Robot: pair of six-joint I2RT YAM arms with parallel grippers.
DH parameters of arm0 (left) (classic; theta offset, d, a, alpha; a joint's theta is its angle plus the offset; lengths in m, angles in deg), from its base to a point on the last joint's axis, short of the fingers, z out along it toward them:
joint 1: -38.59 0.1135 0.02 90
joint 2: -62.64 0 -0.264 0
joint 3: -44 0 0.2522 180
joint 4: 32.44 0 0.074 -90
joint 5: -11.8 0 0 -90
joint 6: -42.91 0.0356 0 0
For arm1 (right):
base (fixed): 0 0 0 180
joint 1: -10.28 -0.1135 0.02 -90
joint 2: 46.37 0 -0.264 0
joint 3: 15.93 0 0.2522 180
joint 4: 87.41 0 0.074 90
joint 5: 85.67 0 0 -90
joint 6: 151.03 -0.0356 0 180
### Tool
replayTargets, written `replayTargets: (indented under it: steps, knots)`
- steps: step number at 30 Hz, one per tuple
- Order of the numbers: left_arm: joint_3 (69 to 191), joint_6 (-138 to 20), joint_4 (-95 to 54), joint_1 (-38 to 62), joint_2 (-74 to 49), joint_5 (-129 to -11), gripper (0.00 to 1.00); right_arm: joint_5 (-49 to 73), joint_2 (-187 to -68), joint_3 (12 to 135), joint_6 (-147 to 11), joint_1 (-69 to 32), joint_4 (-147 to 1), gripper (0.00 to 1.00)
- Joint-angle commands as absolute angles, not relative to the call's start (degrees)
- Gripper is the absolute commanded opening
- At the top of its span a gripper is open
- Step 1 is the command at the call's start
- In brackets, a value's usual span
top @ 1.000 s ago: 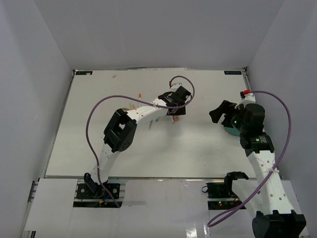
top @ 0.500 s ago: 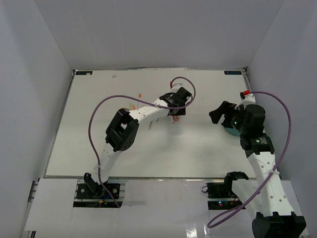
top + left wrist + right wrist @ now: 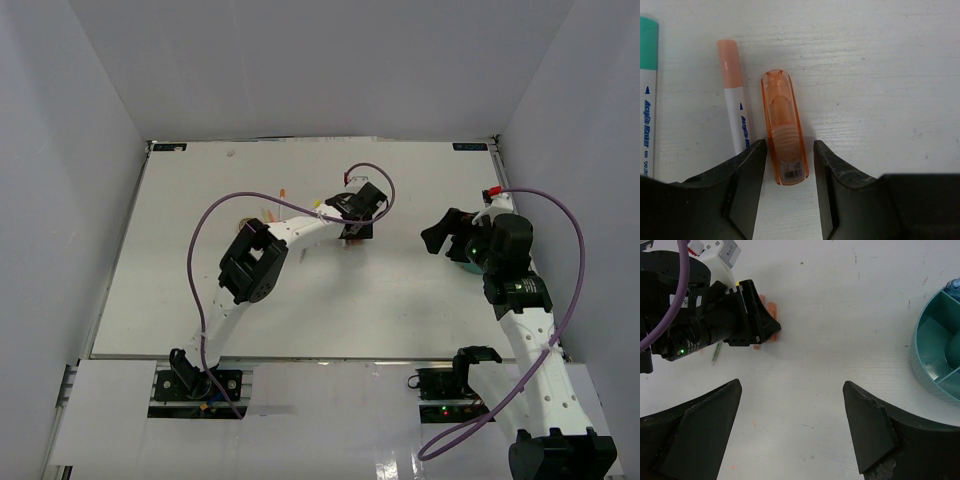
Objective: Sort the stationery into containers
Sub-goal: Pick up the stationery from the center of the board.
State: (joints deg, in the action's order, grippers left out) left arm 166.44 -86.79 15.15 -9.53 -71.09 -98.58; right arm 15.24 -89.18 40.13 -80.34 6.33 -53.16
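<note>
**Overhead view**
- White table, walled in on three sides.
- Left arm: reaches to the centre of the frame, its hand lowered onto the table surface. Its state is not readable from up here.
- Right arm: at the right of the frame, its hand pointing left and raised off the table.
- Teal organiser cup: right of centre, mostly hidden under the right arm.
- A few thin sticks: loose on the table left of centre, too small to sort by kind.

**Left wrist view**
- Orange highlighter: lies flat at the centre of the frame with its rounded cap toward the top.
- Left hand: partly open, one finger on each side of the highlighter's lower end. The fingers sit very close beside it, and a dark sliver shows on the right side. Not clamped.
- Salmon-capped acrylic marker: just left of the highlighter and almost parallel to it, its lower end passing behind the left finger.
- Teal-capped marker: cut off by the left edge of the frame.

**Right wrist view**
- Right hand: spread wide, with only bare table between its fingers.
- Cup: at the right edge of the frame, its inner dividers visible. A pale blue item sits at its upper rim.
- Left hand: upper left of the frame, with the orange-pink pieces at its fingertips.
- Thin green stick: below the left hand.
</note>
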Motion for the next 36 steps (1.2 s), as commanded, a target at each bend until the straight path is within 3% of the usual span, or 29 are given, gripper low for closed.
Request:
replayTargets:
  steps: [1, 5, 11, 18, 26, 36]
  knots:
    - [164.7, -87.5, 15.2, -9.7, -69.9, -97.4, 0.53, 16.3, -88.5, 40.3, -79.9, 6.0, -53.8, 0.89]
    - [162.4, -87.3, 15.2, -9.7, -69.6, -96.4, 0.49, 16.2, -88.5, 39.9, -79.9, 6.0, -53.7, 0.89]
    - [158.4, -85.5, 15.2, -10.1, -66.9, -96.3, 0.35, 17.1, -88.4, 40.1, -80.0, 6.0, -53.9, 0.89]
    - [154.8, -76.8, 10.3, -11.5, -58.3, -95.2, 0.3, 21.6, -89.8, 41.6, -76.9, 6.0, -54.6, 0.89]
    - [135.8, -60.5, -10.8, -11.6, -38.5, -80.1, 0.29, 32.2, -94.7, 45.7, -74.7, 5.9, -54.9, 0.88]
    - [117.9, -41.0, -24.0, -11.6, -20.4, -63.7, 0.28, 42.0, -103.1, 50.9, -77.6, 2.5, -57.6, 0.87]
